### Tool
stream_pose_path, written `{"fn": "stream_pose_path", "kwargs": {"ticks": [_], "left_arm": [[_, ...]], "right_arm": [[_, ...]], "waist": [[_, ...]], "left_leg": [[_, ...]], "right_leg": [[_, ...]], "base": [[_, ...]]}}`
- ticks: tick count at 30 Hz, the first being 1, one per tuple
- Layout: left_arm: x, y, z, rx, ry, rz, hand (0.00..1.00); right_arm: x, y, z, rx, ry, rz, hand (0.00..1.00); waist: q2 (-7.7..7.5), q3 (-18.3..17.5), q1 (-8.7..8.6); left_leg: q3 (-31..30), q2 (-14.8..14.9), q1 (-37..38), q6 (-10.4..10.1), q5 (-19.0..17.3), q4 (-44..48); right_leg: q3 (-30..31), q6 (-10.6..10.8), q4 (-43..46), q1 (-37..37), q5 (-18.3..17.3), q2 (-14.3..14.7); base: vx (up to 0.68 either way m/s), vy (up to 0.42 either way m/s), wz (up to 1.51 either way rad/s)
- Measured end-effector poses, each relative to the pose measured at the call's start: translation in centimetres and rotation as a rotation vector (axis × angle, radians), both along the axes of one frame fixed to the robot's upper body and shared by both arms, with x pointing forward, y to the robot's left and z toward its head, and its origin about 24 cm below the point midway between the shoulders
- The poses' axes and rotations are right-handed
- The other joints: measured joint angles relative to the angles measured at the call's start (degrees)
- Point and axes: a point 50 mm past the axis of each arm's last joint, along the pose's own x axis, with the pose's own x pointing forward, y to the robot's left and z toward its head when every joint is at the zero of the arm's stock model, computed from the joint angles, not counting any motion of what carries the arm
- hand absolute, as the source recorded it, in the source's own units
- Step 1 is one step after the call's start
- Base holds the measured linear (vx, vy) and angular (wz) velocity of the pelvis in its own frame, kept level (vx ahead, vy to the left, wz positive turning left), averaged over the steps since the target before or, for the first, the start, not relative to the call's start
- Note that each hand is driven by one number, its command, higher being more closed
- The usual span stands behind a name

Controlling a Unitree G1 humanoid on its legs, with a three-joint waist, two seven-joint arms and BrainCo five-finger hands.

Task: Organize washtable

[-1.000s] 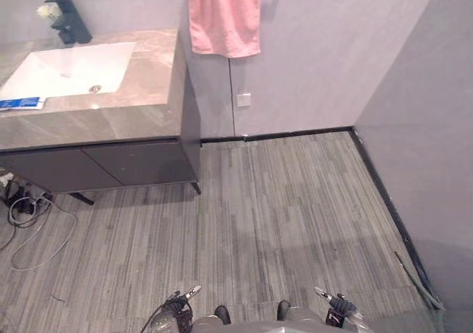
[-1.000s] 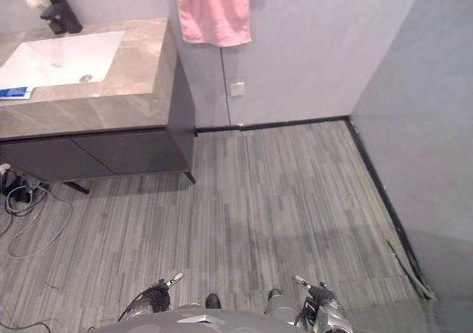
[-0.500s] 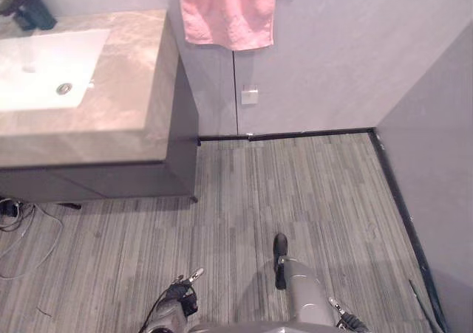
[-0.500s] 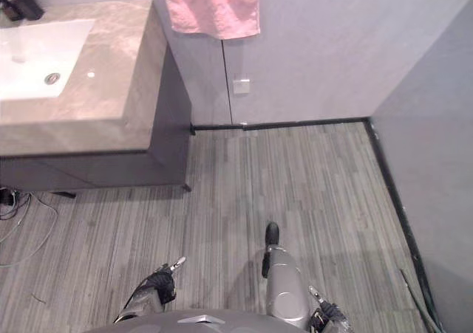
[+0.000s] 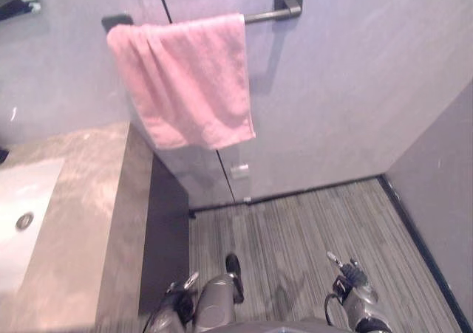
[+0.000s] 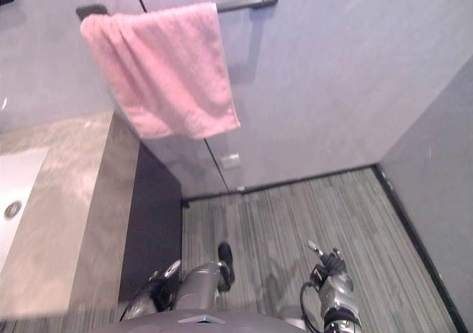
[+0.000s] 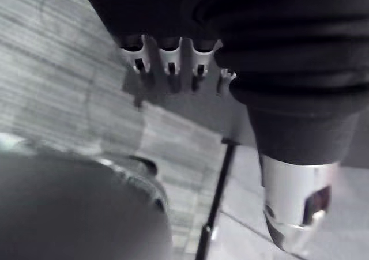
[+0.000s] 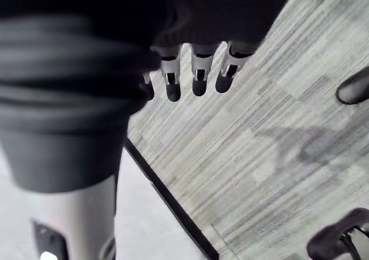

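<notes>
The washtable's marble counter (image 5: pixel 81 215) runs along the left, with the white sink basin (image 5: pixel 18 200) and its drain (image 5: pixel 24 220) at the edge of the picture. A pink towel (image 5: pixel 181 78) hangs from a dark wall bar (image 5: pixel 275 9) above the counter's end. My left hand (image 5: pixel 179 297) hangs low by the dark cabinet side (image 5: pixel 166 237); its fingers (image 7: pixel 167 55) are relaxed and hold nothing. My right hand (image 5: pixel 347 274) hangs low over the floor on the right, its fingers (image 8: pixel 196 70) also straight and empty.
Grey plank floor (image 5: pixel 310 229) lies ahead, up to a black baseboard (image 5: pixel 295 194) along the grey wall. A white wall socket (image 5: pixel 239 171) sits under the towel. A second wall (image 5: pixel 443 178) closes the right side.
The camera has moved closer to the wall and tilted up: the towel is now large and central, and the counter has slid to the left edge. Both hands still hang empty.
</notes>
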Motion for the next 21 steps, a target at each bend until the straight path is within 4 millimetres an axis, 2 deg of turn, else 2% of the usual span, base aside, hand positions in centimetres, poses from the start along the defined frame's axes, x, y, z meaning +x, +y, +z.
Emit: {"fn": "stream_pose_path", "kwargs": {"ticks": [1, 2, 3, 4, 5, 6, 7, 8, 9, 10, 11, 12, 13, 14, 16, 19, 20, 21], "left_arm": [[-0.1, 0.2, 0.0, 0.0, 0.001, 0.015, 0.0], [-0.5, 0.4, -0.2, 0.007, 0.023, 0.009, 0.0], [-0.8, 0.7, -0.3, 0.008, 0.043, 0.0, 0.0], [-0.9, 0.7, -0.3, 0.01, 0.047, -0.01, 0.0], [-0.9, 0.6, -0.3, 0.012, 0.051, -0.016, 0.0], [-1.0, 0.4, -0.4, 0.008, 0.054, -0.016, 0.0], [-1.0, 0.3, -0.4, 0.006, 0.057, -0.018, 0.0], [-1.1, 0.2, -0.5, 0.002, 0.064, -0.021, 0.0], [-1.5, -0.3, -0.7, -0.012, 0.078, -0.022, 0.0], [-1.5, -0.6, -0.7, -0.015, 0.082, -0.041, 0.0], [-1.4, -0.6, -0.7, -0.012, 0.082, -0.054, 0.0], [-1.3, -0.1, -0.6, 0.002, 0.08, -0.061, 0.0], [-1.0, 0.6, -0.4, 0.023, 0.073, -0.063, 0.0], [-1.1, 0.2, -0.6, 0.01, 0.083, -0.064, 0.0], [-1.4, -1.4, -0.9, -0.029, 0.09, -0.074, 0.0], [-1.3, -1.4, -0.8, -0.018, 0.092, -0.102, 0.0], [-1.1, -1.3, -0.8, -0.012, 0.084, -0.108, 0.0], [-1.0, -1.3, -0.7, -0.01, 0.081, -0.11, 0.0]], "right_arm": [[-0.2, 0.0, -0.1, 0.002, 0.008, 0.001, 0.0], [-1.1, 0.1, -0.5, 0.009, 0.03, -0.003, 0.0], [-1.6, 0.3, -0.7, 0.017, 0.04, -0.002, 0.0], [-1.9, 0.4, -0.8, 0.021, 0.05, 0.002, 0.0], [-1.9, 0.7, -1.0, 0.032, 0.056, 0.009, 0.0], [-2.1, 1.0, -1.2, 0.045, 0.067, 0.024, 0.0], [-2.4, 1.2, -1.3, 0.051, 0.078, 0.04, 0.0], [-2.5, 1.2, -1.4, 0.048, 0.084, 0.047, 0.0], [-2.9, 1.1, -1.5, 0.048, 0.095, 0.044, 0.0], [-3.2, 1.0, -1.6, 0.047, 0.101, 0.039, 0.0], [-3.3, 1.0, -1.6, 0.046, 0.105, 0.039, 0.0], [-3.8, 1.3, -1.8, 0.053, 0.122, 0.044, 0.0], [-4.6, 1.8, -2.3, 0.07, 0.165, 0.053, 0.0], [-4.8, 1.7, -2.4, 0.069, 0.181, 0.057, 0.0], [-5.3, 0.9, -2.4, 0.049, 0.201, 0.059, 0.0], [-4.3, 1.0, -2.1, 0.033, 0.178, 0.099, 0.0], [-2.6, 0.9, -1.1, -0.008, 0.101, 0.149, 0.0], [-1.7, 1.0, -0.5, -0.027, 0.059, 0.168, 0.0]], "waist": [[-0.63, 0.0, 0.27], [-1.61, -0.4, 0.33], [-2.36, -0.9, -0.33], [-2.55, -1.0, -0.73], [-2.46, -1.0, -0.71], [-2.2, -1.0, -0.68], [-1.76, -1.0, -0.75], [-1.33, -1.1, -0.83], [-0.19, -1.8, -1.0], [0.62, -2.5, -1.12], [0.46, -2.7, -1.25], [-1.78, -3.1, -1.27], [-3.53, -3.3, -1.24], [-2.53, -3.7, -1.34], [-0.41, -4.9, -1.35], [-0.21, -5.0, -1.31], [-0.7, -4.9, -1.32], [-0.66, -4.9, -1.37]], "left_leg": [[0.9, -0.5, 1.0, 0.0, -0.6, 0.4], [1.4, -2.1, 3.1, 0.7, -2.4, 0.6], [1.3, -3.4, 5.6, 1.3, -3.5, -0.3], [1.2, -3.6, 6.8, 1.4, -3.9, -1.0], [1.3, -3.6, 8.6, 1.8, -4.2, -2.0], [1.3, -3.6, 11.5, 1.8, -4.2, -4.2], [1.4, -3.2, 14.4, 1.5, -4.0, -6.7], [1.4, -2.7, 15.5, 1.3, -3.9, -7.8], [1.3, -1.6, 16.8, 0.6, -3.5, -9.7], [0.8, -0.4, 17.3, -0.5, -3.3, -10.7], [0.4, -0.2, 17.3, -1.3, -3.2, -11.0], [-0.3, -1.5, 17.3, -3.2, -3.4, -12.4], [-1.7, -2.4, 18.8, -4.6, -3.4, -14.1], [-2.3, -1.6, 19.5, -5.4, -2.6, -15.3], [-3.3, 1.1, 20.1, -6.7, -0.8, -17.5], [-3.7, 3.2, 20.0, -6.8, -0.8, -17.9], [-3.9, 4.0, 19.8, -7.0, -0.9, -18.2], [-3.9, 4.1, 19.6, -7.3, -0.9, -18.2]], "right_leg": [[1.4, 0.2, 4.2, -1.3, 0.1, -0.5], [3.3, 2.0, 12.5, -3.7, 1.7, -1.3], [4.4, 4.6, 20.0, -5.7, 5.3, -1.8], [4.7, 6.2, 23.2, -6.7, 6.3, -1.9], [4.6, 6.8, 27.3, -8.6, 6.2, -1.8], [2.7, 5.7, 29.9, -10.9, 4.7, -2.0], [-0.6, 3.6, 30.0, -12.7, 2.5, -2.8], [-2.7, 2.4, 28.7, -13.6, 1.3, -3.3], [-6.1, 1.8, 24.2, -15.4, -0.2, -4.0], [-7.0, 2.2, 16.9, -16.5, -0.1, -3.9], [-6.9, 3.0, 12.4, -16.4, 0.9, -4.0], [-6.3, 3.0, 3.2, -16.3, 8.4, -5.2], [-6.4, 5.0, 0.8, -15.1, 8.2, -5.9], [-7.0, 4.6, -0.1, -14.3, 8.4, -5.2], [-8.4, 3.3, -4.9, -13.0, 9.6, -1.7], [-9.0, 2.3, -8.6, -11.5, 11.0, 0.6], [-9.3, 2.0, -10.3, -11.0, 11.6, 1.8], [-9.3, 2.0, -10.6, -11.0, 11.7, 2.0]], "base": [[0.46, 0.22, -0.02], [0.4, 0.181, 0.08], [0.36, 0.152, 0.16], [0.25, 0.093, 0.16], [0.14, 0.003, -0.08], [0.08, -0.049, -0.15], [-0.01, -0.087, -0.16], [-0.11, -0.087, -0.12], [-0.21, -0.054, -0.04], [-0.24, -0.031, 0.05], [-0.33, -0.037, 0.2], [-0.23, -0.166, 0.31], [-0.15, -0.206, 0.31], [0.08, -0.26, 0.23], [0.12, -0.201, 0.07], [0.07, -0.141, -0.04], [0.07, -0.089, -0.02], [0.07, -0.078, -0.02]]}}
